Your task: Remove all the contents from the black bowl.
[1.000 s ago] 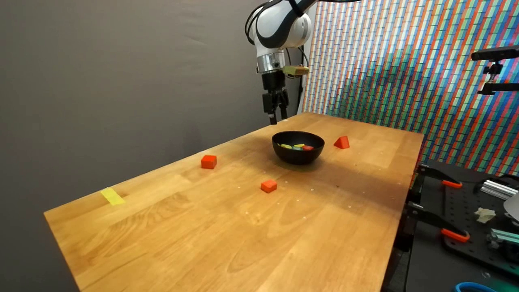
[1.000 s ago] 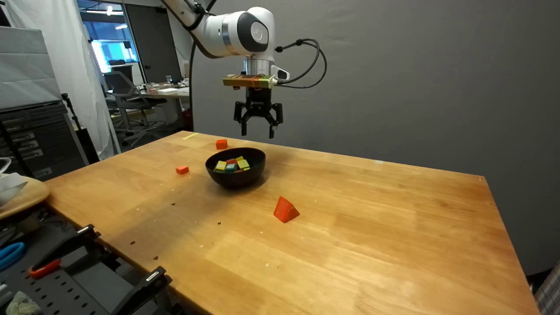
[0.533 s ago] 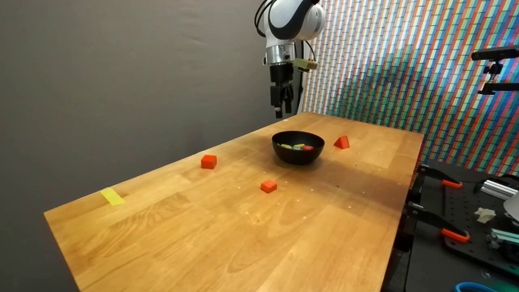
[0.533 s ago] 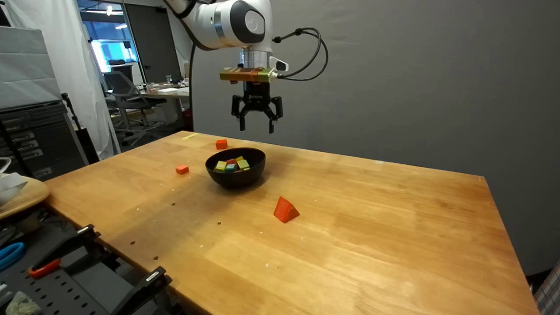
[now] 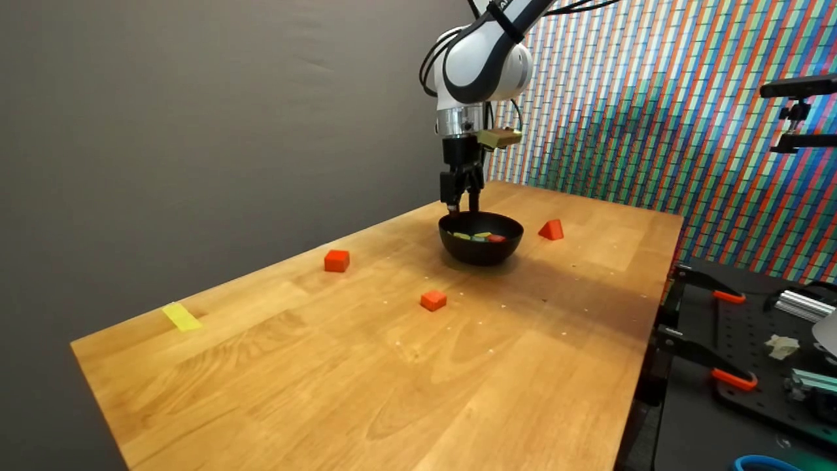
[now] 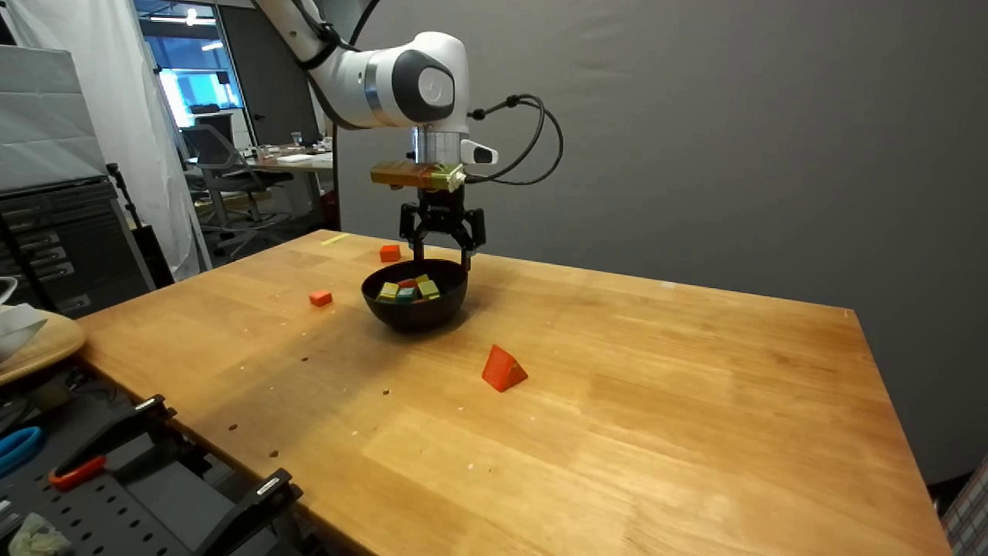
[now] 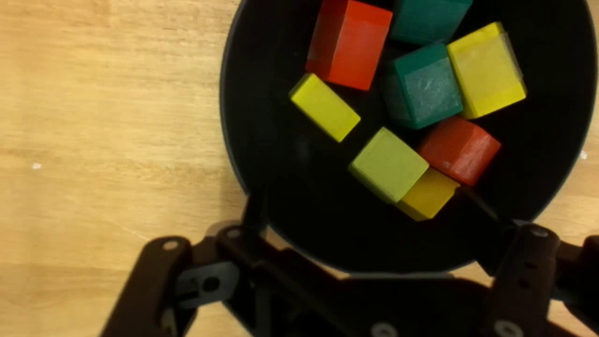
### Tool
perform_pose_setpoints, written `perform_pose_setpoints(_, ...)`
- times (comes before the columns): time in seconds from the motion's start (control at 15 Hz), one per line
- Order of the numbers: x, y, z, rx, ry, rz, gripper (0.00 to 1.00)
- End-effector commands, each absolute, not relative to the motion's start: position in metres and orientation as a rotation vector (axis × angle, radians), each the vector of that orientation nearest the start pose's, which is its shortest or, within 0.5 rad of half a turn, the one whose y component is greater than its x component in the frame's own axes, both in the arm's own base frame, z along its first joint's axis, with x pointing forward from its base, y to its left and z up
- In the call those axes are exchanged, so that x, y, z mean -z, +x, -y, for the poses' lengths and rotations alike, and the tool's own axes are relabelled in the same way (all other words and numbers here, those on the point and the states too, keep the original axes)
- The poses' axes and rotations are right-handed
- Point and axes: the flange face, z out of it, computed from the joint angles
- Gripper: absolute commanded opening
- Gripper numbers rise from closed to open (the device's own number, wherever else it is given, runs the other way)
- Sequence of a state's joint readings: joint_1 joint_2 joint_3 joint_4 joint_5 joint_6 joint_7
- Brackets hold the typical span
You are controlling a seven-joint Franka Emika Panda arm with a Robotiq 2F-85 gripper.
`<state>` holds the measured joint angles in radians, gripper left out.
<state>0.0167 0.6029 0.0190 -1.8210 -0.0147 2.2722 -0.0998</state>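
the red, green and yellow blocks [image 7: 423,89] sit jumbled inside the black bowl [image 7: 557,93]; they look light, rigid and perhaps slightly slick, so pinch each across two opposite flat faces, well down its sides. over the bowl's edge, the gripper [image 6: 442,256] hangs with jaws spread wide, gripping nothing.

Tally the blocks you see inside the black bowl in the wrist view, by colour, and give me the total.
Red blocks: 2
Green blocks: 2
Yellow blocks: 4
Total in view: 8; any hidden underneath, I can't tell.
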Motion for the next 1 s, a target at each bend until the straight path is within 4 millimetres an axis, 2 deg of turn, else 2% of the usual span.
perform_pose_setpoints(0.0,-0.162,0.625,-0.038,-0.174,-3.13,0.201,1.0)
perform_pose_setpoints(0.27,-0.143,0.621,-0.053,-0.14,-3.129,0.203,1.0)
perform_pose_setpoints(0.4,-0.143,0.614,-0.061,-0.105,-3.139,0.196,1.0)
perform_pose_setpoints(0.67,-0.16,0.59,-0.076,0.084,-3.154,0.15,1.0)
perform_pose_setpoints(0.93,-0.181,0.56,-0.081,0.284,-3.163,0.049,1.0)
